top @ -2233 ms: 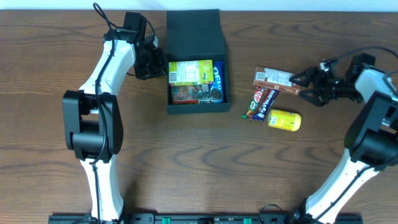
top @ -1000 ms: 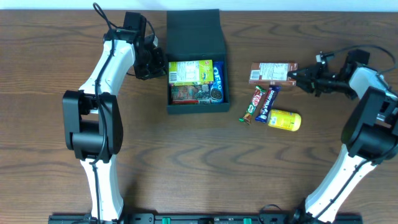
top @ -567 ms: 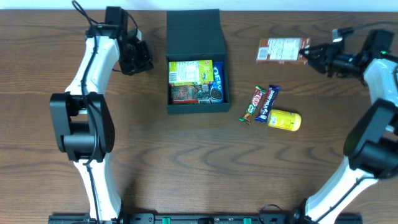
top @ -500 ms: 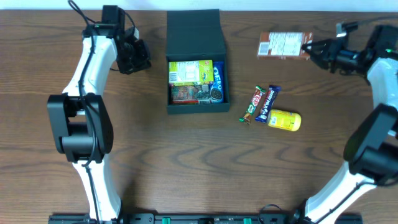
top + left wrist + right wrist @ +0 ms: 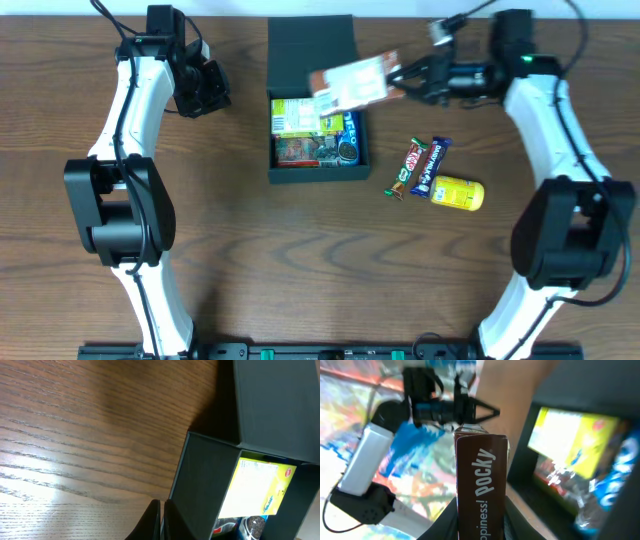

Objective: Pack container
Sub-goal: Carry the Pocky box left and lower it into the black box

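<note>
The container [image 5: 318, 174], a black box with its lid flap [image 5: 313, 50] folded back, sits at the table's top centre. In it lie a yellow box [image 5: 305, 116], an Oreo pack [image 5: 350, 130] and a red packet [image 5: 298, 151]. My right gripper [image 5: 398, 74] is shut on a brown Pocky box [image 5: 350, 86], blurred, held over the container's upper right part. The right wrist view shows that Pocky box [image 5: 481, 480] between the fingers [image 5: 445, 522], with the container [image 5: 540, 495] beyond. My left gripper [image 5: 207, 90] hangs shut and empty left of the container; its fingertips [image 5: 155, 522] are beside the container's wall [image 5: 200, 485].
Right of the container lie two candy bars [image 5: 409, 166] [image 5: 431, 165] side by side and a yellow can [image 5: 458, 193] on its side. The wood table's far edge [image 5: 240, 18] runs just behind the lid.
My right arm has swung left from the table's far right, carrying the Pocky box to above the container. The left gripper drew back a little to the left and farther from me.
</note>
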Tool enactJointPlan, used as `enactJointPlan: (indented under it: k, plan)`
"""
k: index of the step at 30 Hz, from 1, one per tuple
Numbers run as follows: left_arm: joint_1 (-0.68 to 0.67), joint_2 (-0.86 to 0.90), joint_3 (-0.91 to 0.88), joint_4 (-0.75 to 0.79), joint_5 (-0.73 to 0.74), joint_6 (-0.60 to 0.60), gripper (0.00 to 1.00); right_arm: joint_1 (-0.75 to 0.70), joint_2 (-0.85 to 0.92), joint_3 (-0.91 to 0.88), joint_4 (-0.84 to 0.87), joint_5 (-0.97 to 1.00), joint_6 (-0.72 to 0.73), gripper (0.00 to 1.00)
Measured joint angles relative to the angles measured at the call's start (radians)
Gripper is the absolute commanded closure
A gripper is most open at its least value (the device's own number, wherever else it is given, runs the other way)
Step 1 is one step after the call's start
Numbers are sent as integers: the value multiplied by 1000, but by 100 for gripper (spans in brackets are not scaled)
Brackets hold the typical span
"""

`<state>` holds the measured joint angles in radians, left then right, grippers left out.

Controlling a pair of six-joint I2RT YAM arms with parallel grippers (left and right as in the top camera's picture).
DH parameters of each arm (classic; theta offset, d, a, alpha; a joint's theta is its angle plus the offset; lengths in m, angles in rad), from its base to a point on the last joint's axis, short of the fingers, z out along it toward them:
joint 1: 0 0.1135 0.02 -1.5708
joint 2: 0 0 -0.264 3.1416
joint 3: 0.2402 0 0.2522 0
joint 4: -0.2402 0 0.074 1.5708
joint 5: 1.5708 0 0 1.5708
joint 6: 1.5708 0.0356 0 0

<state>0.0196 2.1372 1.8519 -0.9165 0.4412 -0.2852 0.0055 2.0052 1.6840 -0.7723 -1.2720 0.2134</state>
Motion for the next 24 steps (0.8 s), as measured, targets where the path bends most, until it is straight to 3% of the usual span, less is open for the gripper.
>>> enactJointPlan:
  k: [9, 15, 24]
  plan:
    - [20, 0, 0, 0, 0, 31, 94, 96, 0, -66, -31, 61, 15, 79]
    - [32, 0, 0, 0, 0, 54, 94, 125, 0, -215, 160, 77, 142, 78]
    - [32, 0, 0, 0, 0, 75, 94, 172, 0, -272, 367, 145, 343, 75]
